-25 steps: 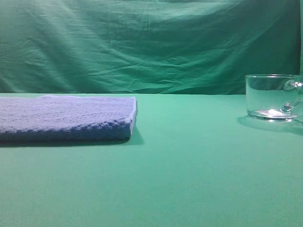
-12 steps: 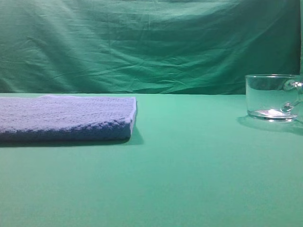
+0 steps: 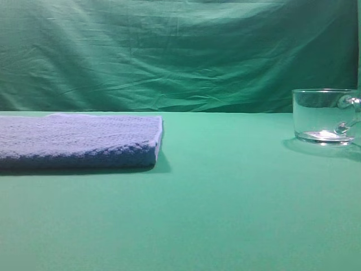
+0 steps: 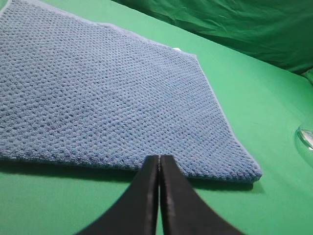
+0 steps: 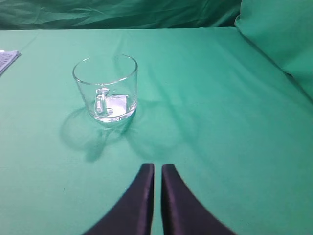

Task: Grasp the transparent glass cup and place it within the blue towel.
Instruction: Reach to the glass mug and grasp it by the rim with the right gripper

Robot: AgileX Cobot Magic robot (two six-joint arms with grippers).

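So the transparent glass cup point(image 3: 323, 116) sat upright on the green surface point(image 3: 225, 197) way over at the right edge of the exterior high view, handle point(image 3: 348, 116) pointing right and partly cut off by the frame. The blue towel point(image 3: 79, 141) lay flat on the left side, folded, well apart from the cup w/ a big stretch of green between them. Nothing on top of the towel.

Left wrist cam: the left end effector point(image 4: 159, 164) had its two black fingers pressed together, basically no gap, holding nothing. It hovered just off the near edge of the towel point(image 4: 107, 93), waffle texture super clear from there. A sliver of the cup's rim point(image 4: 306, 138) showed at the right border.

Right wrist cam: the right end effector point(image 5: 157, 171) was nearly shut too, only a thin slit btw the fingers, also holding nothing. The cup point(image 5: 105, 88) stood ahead of it and a bit to the left, not touching, handle facing the cam. A corner of the towel point(image 5: 7, 59) peeked in at far left. Green cloth backdrop point(image 3: 180, 53) behind everything.
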